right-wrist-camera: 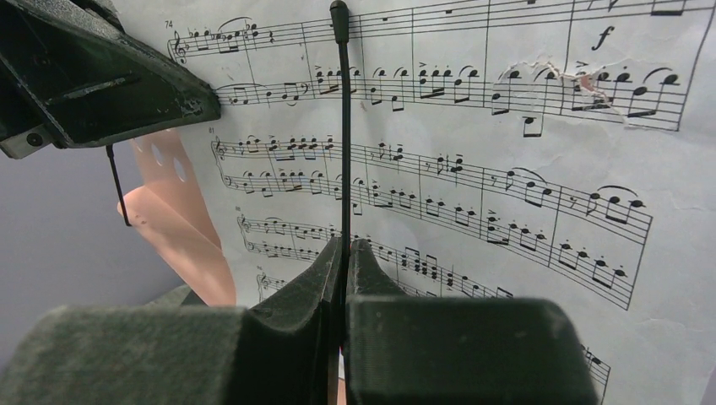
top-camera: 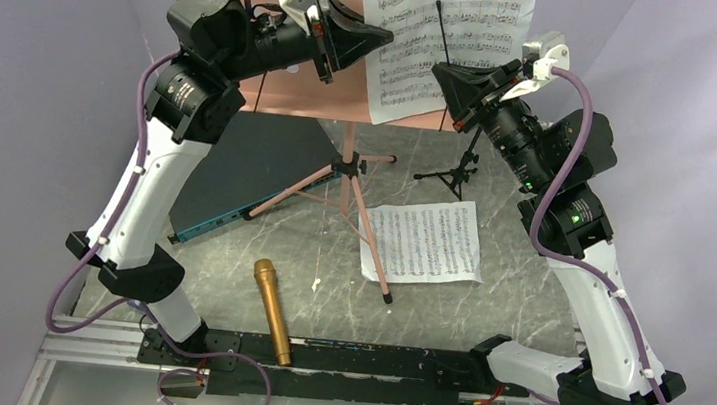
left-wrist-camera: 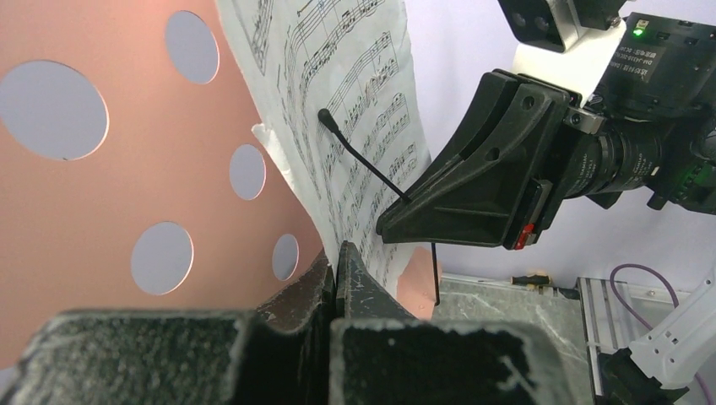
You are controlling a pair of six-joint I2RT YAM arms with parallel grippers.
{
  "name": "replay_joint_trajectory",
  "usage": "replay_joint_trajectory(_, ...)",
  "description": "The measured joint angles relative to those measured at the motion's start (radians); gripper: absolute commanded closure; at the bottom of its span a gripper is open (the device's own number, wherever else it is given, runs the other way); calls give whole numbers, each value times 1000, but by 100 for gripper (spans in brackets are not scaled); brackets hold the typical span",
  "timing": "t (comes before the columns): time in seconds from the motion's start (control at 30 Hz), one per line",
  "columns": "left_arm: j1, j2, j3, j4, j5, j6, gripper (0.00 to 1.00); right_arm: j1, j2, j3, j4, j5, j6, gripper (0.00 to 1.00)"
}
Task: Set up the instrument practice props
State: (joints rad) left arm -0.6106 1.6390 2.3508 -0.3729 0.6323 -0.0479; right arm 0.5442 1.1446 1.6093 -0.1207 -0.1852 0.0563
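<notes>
Two robot arms reach up to a pink perforated music stand (left-wrist-camera: 84,198) that stands on its tripod legs at the far side of the table.

The right gripper (right-wrist-camera: 346,253) has its fingers pressed together on the stand's thin black wire page-holder (right-wrist-camera: 342,126). The wire runs straight up from between the fingertips. It lies flat across a white sheet-music page (right-wrist-camera: 507,169) that rests on the desk directly ahead of that gripper.

The left gripper (left-wrist-camera: 339,266) also has its fingers together. Its tips sit at the page's left edge, well above the bottom lip of the stand. Whether they pinch paper or nothing cannot be told.

The two grippers face each other, with the page between and just beyond them.

Handling, as a judgement:
- **The wire** looks springy and slim. It is best gripped low on its shaft, as it is here, and swung gently.
- **The page** is light, limp and already creased and slightly torn near its upper right. It should be nipped by an edge, not dragged.
- **The stand** looks light and top-heavy, so a sideways push could tip it.

Below and behind the right gripper, near its arm, stands a small black tripod mic stand (top-camera: 455,177). A second page (top-camera: 423,241) lies flat on the table beside it. A gold microphone (top-camera: 273,312) lies on its side far back toward the arm bases. It looks rigid, smooth and liable to roll, so it is best held around its middle.
</notes>
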Motion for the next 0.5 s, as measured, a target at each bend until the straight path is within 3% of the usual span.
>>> replay_joint_trajectory(0.5, 0, 15, 33, -60, 0, 69, 97, 0, 1, 0, 0, 0, 0, 100)
